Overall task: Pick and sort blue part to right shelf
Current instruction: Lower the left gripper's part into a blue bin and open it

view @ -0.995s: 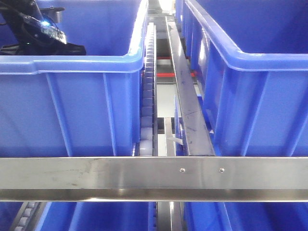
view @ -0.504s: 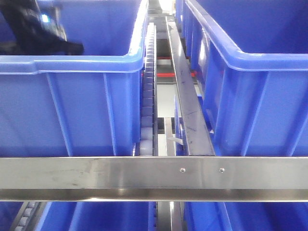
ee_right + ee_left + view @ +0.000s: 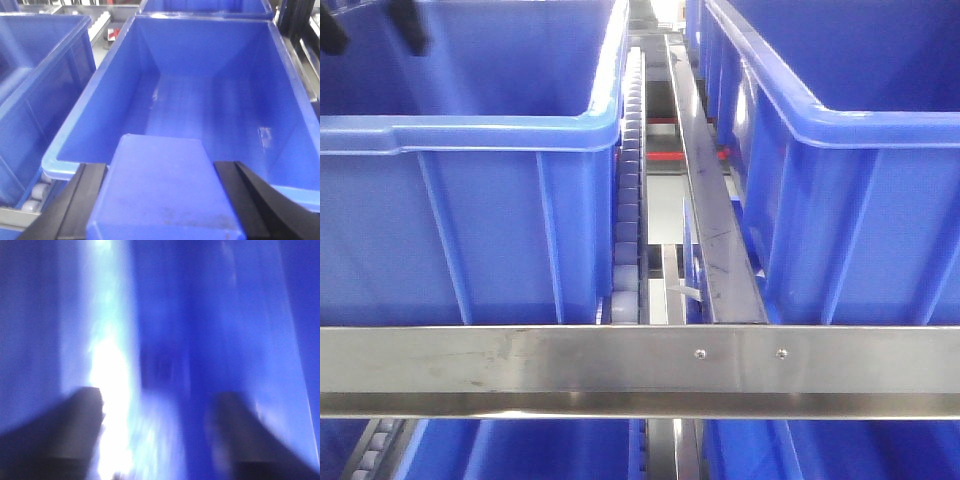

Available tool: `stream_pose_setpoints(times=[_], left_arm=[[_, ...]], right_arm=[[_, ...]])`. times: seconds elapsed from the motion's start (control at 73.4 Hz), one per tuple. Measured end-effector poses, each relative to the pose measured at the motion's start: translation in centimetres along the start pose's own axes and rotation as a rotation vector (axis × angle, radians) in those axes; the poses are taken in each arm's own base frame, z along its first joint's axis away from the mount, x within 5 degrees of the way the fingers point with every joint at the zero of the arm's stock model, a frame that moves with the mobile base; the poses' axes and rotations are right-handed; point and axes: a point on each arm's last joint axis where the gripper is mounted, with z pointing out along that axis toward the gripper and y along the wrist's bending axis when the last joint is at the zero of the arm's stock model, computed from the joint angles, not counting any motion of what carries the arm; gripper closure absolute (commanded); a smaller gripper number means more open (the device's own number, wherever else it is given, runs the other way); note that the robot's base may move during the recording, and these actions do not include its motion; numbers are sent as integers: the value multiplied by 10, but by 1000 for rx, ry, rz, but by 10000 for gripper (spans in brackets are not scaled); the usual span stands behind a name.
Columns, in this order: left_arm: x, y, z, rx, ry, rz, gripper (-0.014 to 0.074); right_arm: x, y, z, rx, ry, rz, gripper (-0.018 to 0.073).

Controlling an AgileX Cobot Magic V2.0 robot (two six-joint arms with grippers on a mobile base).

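A red bar (image 3: 660, 158) crosses pale grey floor (image 3: 665, 190) seen through the gap; the left gripper's black fingers show at the picture's edge.

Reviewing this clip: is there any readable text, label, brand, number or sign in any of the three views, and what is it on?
None can be read.
Front view: the blue crates and the steel front rail carry no lettering, only two screws.
Right wrist view: the blue part and the crate beyond it are unmarked.
Left wrist view: too blurred to tell.
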Motion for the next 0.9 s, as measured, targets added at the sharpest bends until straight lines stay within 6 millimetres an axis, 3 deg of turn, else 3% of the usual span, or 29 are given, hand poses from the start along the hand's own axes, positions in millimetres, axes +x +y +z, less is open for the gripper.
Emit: stream_pose_setpoints(times=[0.177,0.327,0.572,0.736,0.899], left_arm=[[30,5,-43,10,-106,7,388],[57,10,-83,15,-241,22,468],[106,18,-139,15,-449,47,470],[141,23,-162,6,-548,66,470],[173,28,-179,-9,-630,82,470]], right_arm=[[0,2,26,10,115,-10,331],[-13,5,48,16,185,-16,331],[-49,13,97,22,281,-17,331],[-75,18,140,39,395,-16,331],[-82,18,194,87,581,-9,331]])
